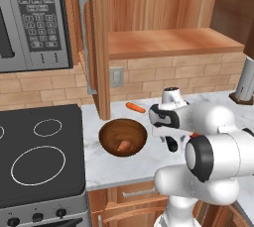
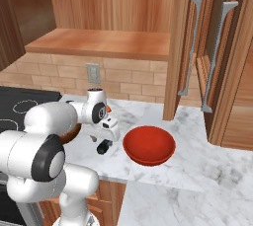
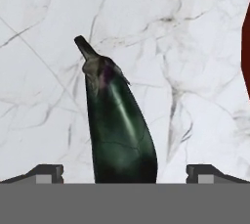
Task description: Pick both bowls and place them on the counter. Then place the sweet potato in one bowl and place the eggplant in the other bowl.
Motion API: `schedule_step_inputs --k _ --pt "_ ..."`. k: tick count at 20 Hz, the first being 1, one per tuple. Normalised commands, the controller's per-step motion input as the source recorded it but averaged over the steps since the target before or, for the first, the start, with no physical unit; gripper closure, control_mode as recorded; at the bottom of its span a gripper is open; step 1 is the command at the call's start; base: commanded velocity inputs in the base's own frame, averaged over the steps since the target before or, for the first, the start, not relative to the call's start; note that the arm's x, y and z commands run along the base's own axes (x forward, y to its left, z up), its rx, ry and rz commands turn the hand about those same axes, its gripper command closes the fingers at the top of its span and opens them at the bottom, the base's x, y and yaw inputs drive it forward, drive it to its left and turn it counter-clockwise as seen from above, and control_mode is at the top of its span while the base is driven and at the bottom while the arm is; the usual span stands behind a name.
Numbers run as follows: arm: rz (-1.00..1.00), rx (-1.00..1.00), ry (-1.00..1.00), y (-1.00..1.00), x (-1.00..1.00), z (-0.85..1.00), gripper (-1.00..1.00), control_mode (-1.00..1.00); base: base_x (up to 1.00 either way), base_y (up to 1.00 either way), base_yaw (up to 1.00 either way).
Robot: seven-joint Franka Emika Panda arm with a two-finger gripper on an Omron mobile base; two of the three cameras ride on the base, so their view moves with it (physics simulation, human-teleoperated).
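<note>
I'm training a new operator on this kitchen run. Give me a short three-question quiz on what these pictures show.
1. True or false: the sweet potato lies in the wooden bowl.
2. The eggplant lies: A) in the red bowl; B) on the counter between the open fingers of the gripper; C) on the stovetop.
3. Fill in: the carrot lies behind the ____ bowl.

Key: 1 true; 2 B; 3 wooden.

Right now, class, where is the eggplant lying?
In the hand view the eggplant lies on the marbled counter between the open tool's two tips, stem pointing away, with the red bowl's rim to its right.
</note>
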Motion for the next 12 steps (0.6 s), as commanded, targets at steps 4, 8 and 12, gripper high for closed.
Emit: schedule_step_inputs --k 4,8,12 --pt "0.0 0.0 0.03 0.0 -0.06 -0.23 -1.0 -1.0 0.0 0.0 0.0" --pt "0.0 0.0 0.04 0.0 -0.02 -0.25 -1.0 -1.0 0.0 0.0 0.0" --pt "0.0 0.0 0.04 0.0 -0.01 -0.23 -1.0 -1.0 0.0 0.0 0.0"
